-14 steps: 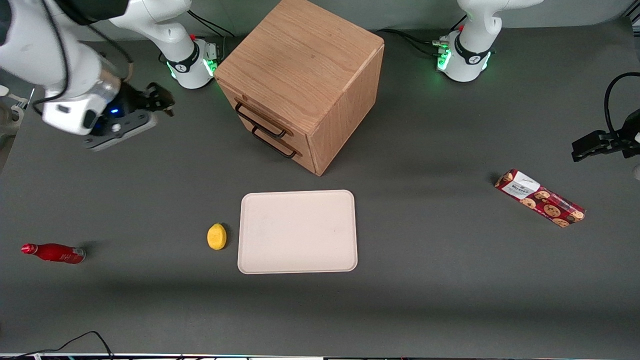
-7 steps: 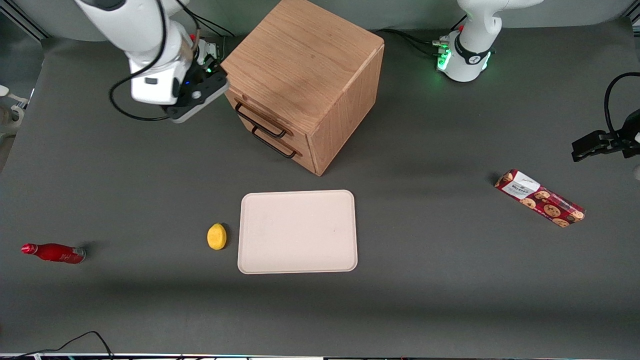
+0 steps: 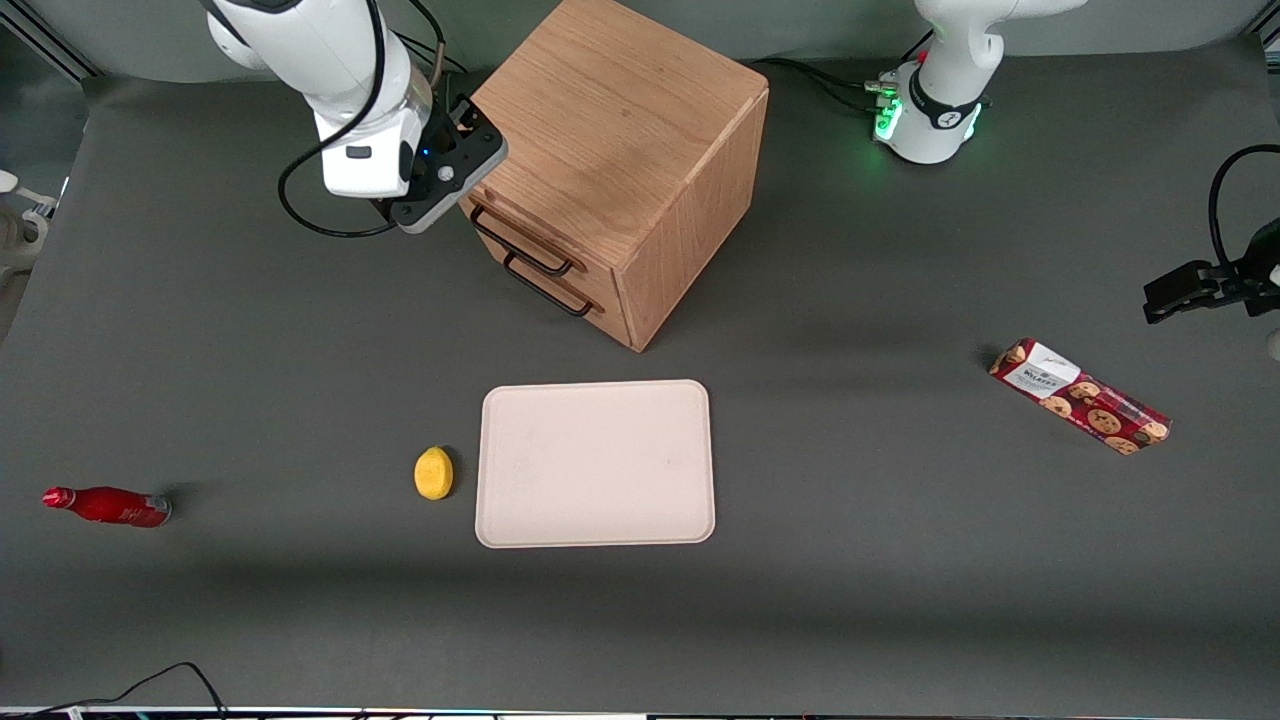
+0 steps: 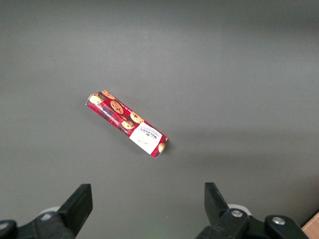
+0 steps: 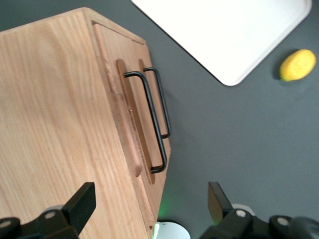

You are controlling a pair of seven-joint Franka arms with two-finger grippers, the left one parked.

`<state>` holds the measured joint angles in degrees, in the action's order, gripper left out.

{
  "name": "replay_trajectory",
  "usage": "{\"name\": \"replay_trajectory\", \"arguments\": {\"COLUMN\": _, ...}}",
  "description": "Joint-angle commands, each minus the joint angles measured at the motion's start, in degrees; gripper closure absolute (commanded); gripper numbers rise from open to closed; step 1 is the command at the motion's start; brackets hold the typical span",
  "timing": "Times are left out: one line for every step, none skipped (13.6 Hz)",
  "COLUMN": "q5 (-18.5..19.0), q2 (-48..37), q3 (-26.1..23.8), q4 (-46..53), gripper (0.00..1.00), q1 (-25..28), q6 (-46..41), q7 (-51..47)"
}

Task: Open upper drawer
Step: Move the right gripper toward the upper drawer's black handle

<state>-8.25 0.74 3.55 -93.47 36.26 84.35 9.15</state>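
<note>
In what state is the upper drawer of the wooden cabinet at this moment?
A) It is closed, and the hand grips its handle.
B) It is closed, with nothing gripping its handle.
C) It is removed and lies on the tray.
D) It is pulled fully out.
B: the light oak upper drawer sits flush in the cube-shaped wooden cabinet, and the open hand is beside the cabinet's top corner, apart from the thin black wire handle.

- Wooden cabinet (image 3: 620,110): cube-shaped, standing on the dark table (image 3: 900,600), with the gripper (image 3: 470,112) right at its upper corner.
- Pale tray (image 3: 595,463): flat on the table, well nearer the front camera than the gripper.
- Lemon (image 3: 433,473): just beside the tray, not touching it.
- Red bottle (image 3: 108,506): lying on its side, well apart from the gripper, at the working arm's end.
- Cookie packet (image 3: 1080,396): lying flat, farthest from the gripper, at the parked arm's end.
</note>
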Motion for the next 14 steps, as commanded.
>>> {"name": "replay_trajectory", "arguments": {"q5": -6.41, "q2": 3.2, "q3": 4.43, "q4": 0.66, "gripper": 0.0, "q1": 0.3, "q6": 0.2, "q7": 6.13}}
{"name": "replay_trajectory", "arguments": {"q5": -8.95, "q2": 3.74, "q3": 5.23, "q4": -0.03, "gripper": 0.0, "q1": 0.39, "q6": 1.07, "q7": 6.93}}
{"name": "replay_trajectory", "arguments": {"q5": -9.68, "q2": 4.18, "q3": 5.41, "q4": -0.74, "gripper": 0.0, "q1": 0.39, "q6": 1.95, "q7": 7.11}}
{"name": "replay_trajectory", "arguments": {"q5": -9.86, "q2": 4.96, "q3": 5.33, "q4": -0.92, "gripper": 0.0, "q1": 0.39, "q6": 2.3, "q7": 7.11}}
{"name": "replay_trajectory", "arguments": {"q5": -9.95, "q2": 5.84, "q3": 5.33, "q4": -0.92, "gripper": 0.0, "q1": 0.3, "q6": 2.48, "q7": 7.29}}
{"name": "replay_trajectory", "arguments": {"q5": -9.86, "q2": 6.37, "q3": 5.41, "q4": -1.09, "gripper": 0.0, "q1": 0.13, "q6": 2.66, "q7": 8.77}}
{"name": "replay_trajectory", "arguments": {"q5": -9.95, "q2": 7.25, "q3": 5.41, "q4": -1.62, "gripper": 0.0, "q1": -0.31, "q6": 3.35, "q7": 10.09}}
{"name": "replay_trajectory", "arguments": {"q5": -10.3, "q2": 8.3, "q3": 5.33, "q4": -2.58, "gripper": 0.0, "q1": -1.7, "q6": 4.23, "q7": 10.88}}
{"name": "replay_trajectory", "arguments": {"q5": -11.43, "q2": 8.83, "q3": 5.33, "q4": -3.72, "gripper": 0.0, "q1": -1.8, "q6": 5.2, "q7": 12.11}}
{"name": "replay_trajectory", "arguments": {"q5": -11.62, "q2": 8.93, "q3": 5.33, "q4": -5.21, "gripper": 0.0, "q1": -1.72, "q6": 6.34, "q7": 12.64}}
{"name": "replay_trajectory", "arguments": {"q5": -11.62, "q2": 9.01, "q3": 5.33, "q4": -6.27, "gripper": 0.0, "q1": -1.54, "q6": 6.96, "q7": 12.65}}
{"name": "replay_trajectory", "arguments": {"q5": -11.62, "q2": 9.62, "q3": 5.24, "q4": -6.54, "gripper": 0.0, "q1": -1.54, "q6": 7.05, "q7": 12.65}}
{"name": "replay_trajectory", "arguments": {"q5": -11.62, "q2": 10.24, "q3": 5.24, "q4": -7.15, "gripper": 0.0, "q1": -1.54, "q6": 7.23, "q7": 12.65}}
{"name": "replay_trajectory", "arguments": {"q5": -11.79, "q2": 10.42, "q3": 5.15, "q4": -7.6, "gripper": 0.0, "q1": -1.54, "q6": 7.32, "q7": 12.65}}
